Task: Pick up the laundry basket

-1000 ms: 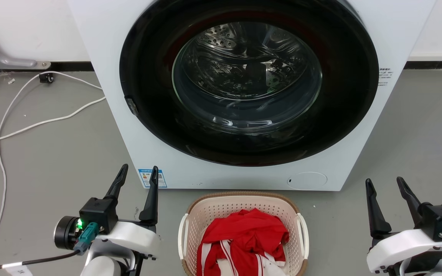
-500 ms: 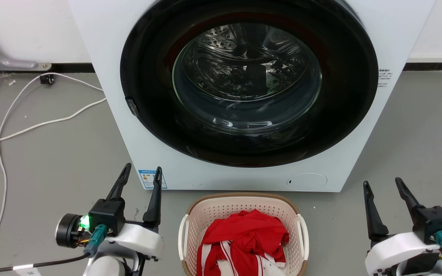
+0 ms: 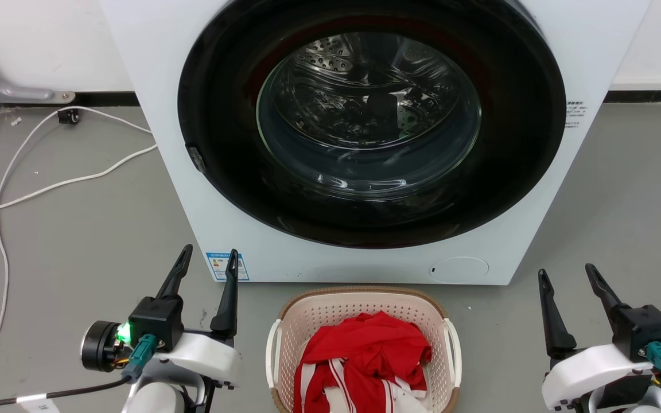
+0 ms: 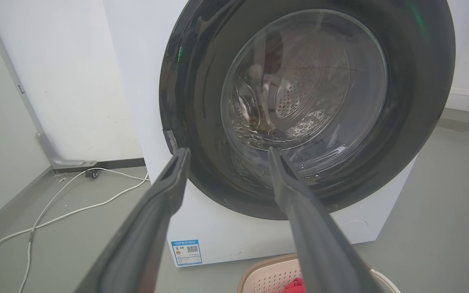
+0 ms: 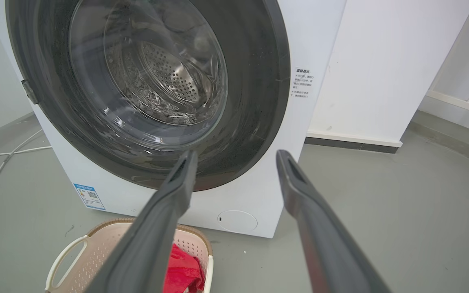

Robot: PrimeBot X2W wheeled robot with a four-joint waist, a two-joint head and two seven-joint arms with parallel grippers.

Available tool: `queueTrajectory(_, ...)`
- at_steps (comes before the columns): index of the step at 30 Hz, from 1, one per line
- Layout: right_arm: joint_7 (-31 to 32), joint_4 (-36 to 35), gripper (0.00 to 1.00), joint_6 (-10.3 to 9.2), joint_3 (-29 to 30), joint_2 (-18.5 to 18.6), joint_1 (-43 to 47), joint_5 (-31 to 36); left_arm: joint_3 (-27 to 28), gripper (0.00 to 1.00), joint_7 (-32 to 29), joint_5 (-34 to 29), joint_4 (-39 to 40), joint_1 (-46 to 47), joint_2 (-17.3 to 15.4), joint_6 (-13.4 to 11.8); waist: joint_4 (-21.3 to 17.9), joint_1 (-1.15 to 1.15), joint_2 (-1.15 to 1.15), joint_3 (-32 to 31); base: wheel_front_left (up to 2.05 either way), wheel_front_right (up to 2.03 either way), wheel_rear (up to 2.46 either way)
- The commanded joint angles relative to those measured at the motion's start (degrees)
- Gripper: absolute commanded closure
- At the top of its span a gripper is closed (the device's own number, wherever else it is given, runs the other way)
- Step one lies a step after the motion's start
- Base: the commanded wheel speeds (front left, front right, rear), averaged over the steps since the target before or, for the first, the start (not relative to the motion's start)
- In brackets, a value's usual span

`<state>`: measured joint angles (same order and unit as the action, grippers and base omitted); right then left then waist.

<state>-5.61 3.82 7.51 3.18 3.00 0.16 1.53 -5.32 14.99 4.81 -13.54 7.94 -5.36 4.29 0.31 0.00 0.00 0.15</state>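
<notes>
Head view: at near centre, the laundry basket (image 3: pixel 330 312) stands on the grey floor (image 3: pixel 78 229), holding red-and-white cloth (image 3: pixel 365 353). The left gripper (image 3: pixel 210 250) and right gripper (image 3: pixel 566 269) flank it, apart from its handles, each with 2 fingers spread and empty. Just beyond stands a white washing machine (image 3: pixel 365 267).

Left hand (image 4: pixel 228 150): two dark fingers spread apart, nothing between them, pointing at the washing machine (image 4: pixel 136 81).
Machine front: white, with a round dark-rimmed glass door (image 4: pixel 303 89) and a perforated drum behind it.
Sticker (image 4: pixel 186 252): blue and white, low on the left.
Laundry basket (image 4: pixel 267 278): on the floor, near side of the machine, partly behind a finger.
Cable (image 4: pixel 75 211): white, trailing across the grey floor at left.
</notes>
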Motion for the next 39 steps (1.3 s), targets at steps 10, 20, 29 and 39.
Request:
queueTrajectory(10,1.00,2.01,0.00,-0.03,0.59,-0.23,-2.88,-0.91,0.78,0.00,0.21,1.19,-2.42,3.44,0.18,0.70,-0.39,0.00,0.00,2.60,0.00,0.00,0.00)
queueTrajectory(20,7.37,10.47,0.00,-0.04,-1.10,-0.20,-11.59,-1.83,0.98,0.00,-1.50,5.83,-13.99,14.71,-0.63,2.25,-1.26,0.00,0.00,10.94,0.00,0.00,0.00)
queueTrajectory(29,13.97,20.76,0.00,-0.04,-2.27,-0.18,-20.71,-2.55,-0.63,0.00,-5.62,11.55,-26.94,25.80,-2.82,3.09,-1.87,0.00,0.00,20.67,0.00,0.00,0.00)
queueTrajectory(39,20.70,33.97,0.00,-0.04,-5.04,-0.17,-32.13,-5.59,-10.74,0.00,-13.67,22.45,-36.85,35.45,-6.14,3.16,-2.43,0.00,0.00,30.91,0.00,0.00,0.00)
